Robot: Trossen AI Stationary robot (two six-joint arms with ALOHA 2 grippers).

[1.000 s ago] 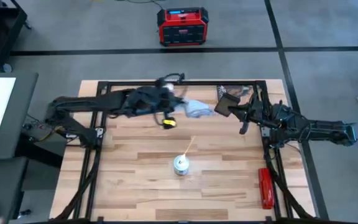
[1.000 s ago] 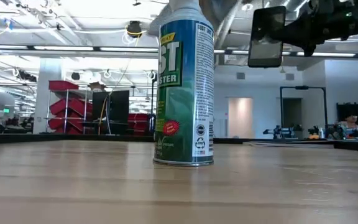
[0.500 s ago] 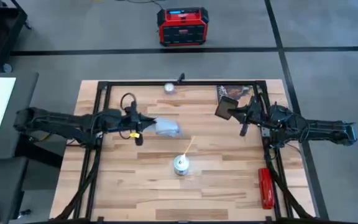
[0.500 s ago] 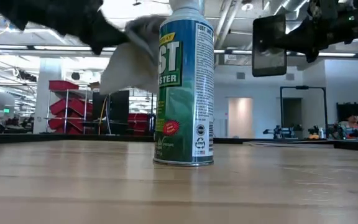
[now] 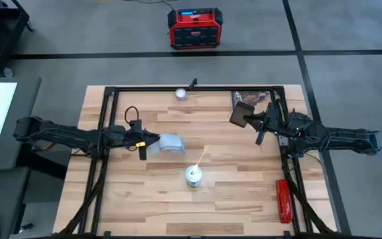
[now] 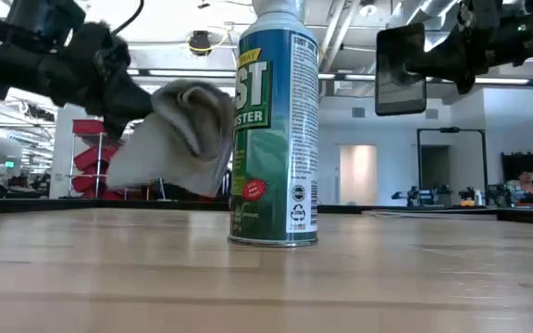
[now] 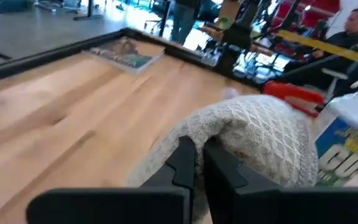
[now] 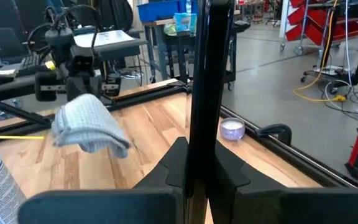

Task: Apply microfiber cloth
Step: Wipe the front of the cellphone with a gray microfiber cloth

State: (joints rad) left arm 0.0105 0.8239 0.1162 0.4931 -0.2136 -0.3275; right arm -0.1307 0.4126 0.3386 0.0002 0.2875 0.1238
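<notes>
Left gripper (image 5: 150, 141) clamps cloth (image 5: 170, 142) above table (image 5: 144, 192), left of centre. Can (image 5: 192, 176) upright just in front of cloth. Right gripper (image 5: 252, 119) holds phone (image 5: 240, 115) aloft near card (image 5: 247, 98). Red tool (image 5: 283, 200) at right edge.

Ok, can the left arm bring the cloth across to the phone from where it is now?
Probably yes. The left end effector holds the microfiber cloth in the air, and the phone is held up by the right end effector. Only open table lies between; the spray can stands nearer the front.
</notes>
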